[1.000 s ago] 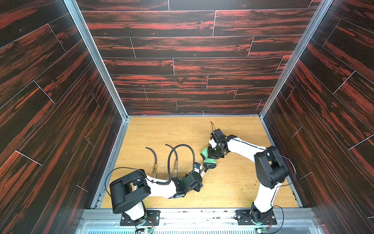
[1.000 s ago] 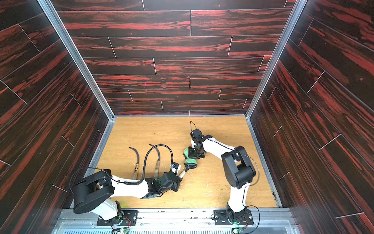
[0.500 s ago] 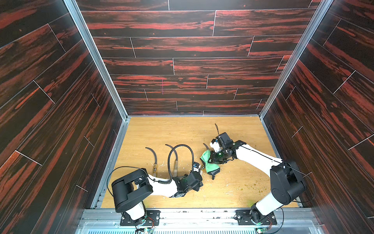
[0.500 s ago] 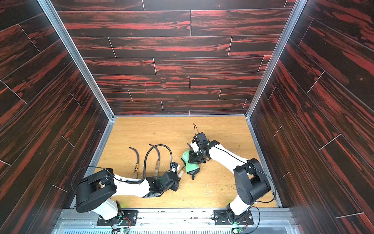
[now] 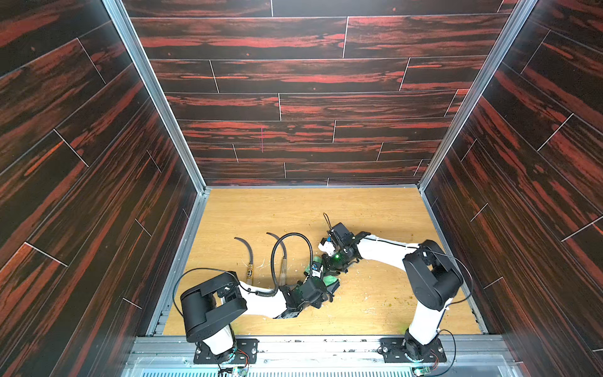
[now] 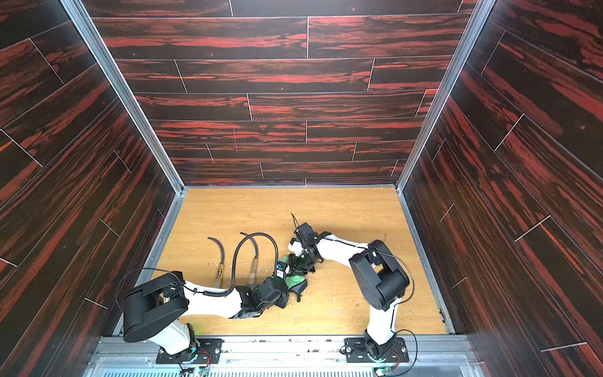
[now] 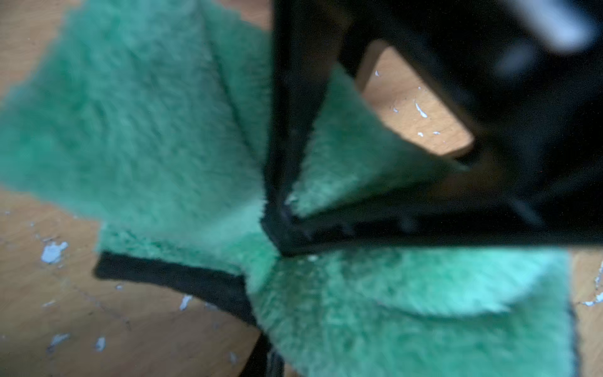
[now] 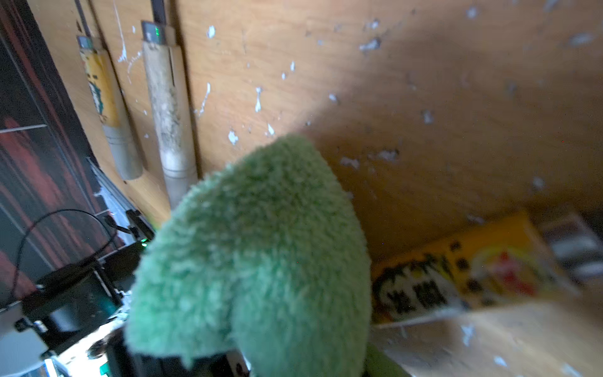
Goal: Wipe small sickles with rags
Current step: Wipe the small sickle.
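Observation:
Two small sickles (image 5: 248, 261) (image 5: 283, 264) lie side by side at the left of the table, blades pointing away; their pale handles (image 8: 104, 91) (image 8: 166, 104) also show in the right wrist view. A third sickle's yellow-black labelled handle (image 8: 456, 280) runs out from under the green rag (image 5: 330, 279) (image 6: 295, 280). My left gripper (image 5: 326, 288) is shut on that sickle, with the grip hidden under the fluffy rag (image 7: 146, 114). My right gripper (image 5: 329, 266) is shut on the rag (image 8: 261, 244), and its black fingers (image 7: 293, 130) pinch the cloth from above. That sickle's blade is hidden.
The wooden table (image 5: 375, 212) is flecked with white scraps. Dark red plank walls (image 5: 293, 107) close it in on three sides. A metal rail (image 5: 326, 346) runs along the front. A black hose (image 5: 293, 236) loops up from the left arm over the lying sickles.
The right gripper has carried the rag slightly forward and closer to the left gripper. The right elbow swung out to the right and came back. The left arm has barely moved.

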Action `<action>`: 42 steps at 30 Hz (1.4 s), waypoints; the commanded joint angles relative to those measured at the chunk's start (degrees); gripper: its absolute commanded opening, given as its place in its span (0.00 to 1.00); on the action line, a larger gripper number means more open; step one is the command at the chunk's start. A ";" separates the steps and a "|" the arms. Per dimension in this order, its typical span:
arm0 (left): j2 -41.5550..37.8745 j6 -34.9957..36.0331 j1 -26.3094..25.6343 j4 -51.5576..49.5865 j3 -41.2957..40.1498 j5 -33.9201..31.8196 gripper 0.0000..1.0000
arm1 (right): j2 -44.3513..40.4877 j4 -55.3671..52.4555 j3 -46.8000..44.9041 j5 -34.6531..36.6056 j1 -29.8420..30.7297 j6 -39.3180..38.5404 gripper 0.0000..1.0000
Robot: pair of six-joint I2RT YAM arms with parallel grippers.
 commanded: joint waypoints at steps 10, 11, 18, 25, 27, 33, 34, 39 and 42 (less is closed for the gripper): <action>0.36 -2.35 0.16 -1.99 -2.22 -0.72 0.00 | 6.09 0.00 -4.25 13.92 -8.18 -3.02 0.00; 0.23 -2.52 0.14 -2.16 -2.27 -0.98 0.00 | 5.93 0.01 -4.22 14.30 -9.03 -3.60 0.00; 0.00 -2.93 0.16 -2.89 -2.31 -0.96 0.00 | 5.48 -0.45 -0.73 15.00 -14.33 -6.59 0.00; 0.01 -1.85 0.15 -6.47 -0.08 -0.94 0.00 | 1.87 -0.46 4.29 4.46 -14.39 -9.78 0.00; 0.07 -1.37 0.16 -8.68 1.20 -0.88 0.00 | 0.02 -0.05 5.11 -0.22 -14.49 -9.97 0.00; -0.41 -0.16 0.16 -12.67 3.82 -0.87 0.17 | -4.26 1.23 6.28 -8.47 -14.62 -8.89 0.00; -0.46 -0.02 0.18 -13.10 4.04 -0.95 0.21 | -4.86 1.10 6.44 -8.82 -14.70 -8.62 0.00; -1.29 0.26 0.18 -14.87 5.01 -0.84 0.37 | -7.48 -2.02 7.69 -6.29 -15.38 -8.08 0.00; -2.54 0.26 0.18 -15.87 5.50 -1.41 0.47 | -9.01 -3.10 7.49 -4.45 -15.97 -7.84 0.00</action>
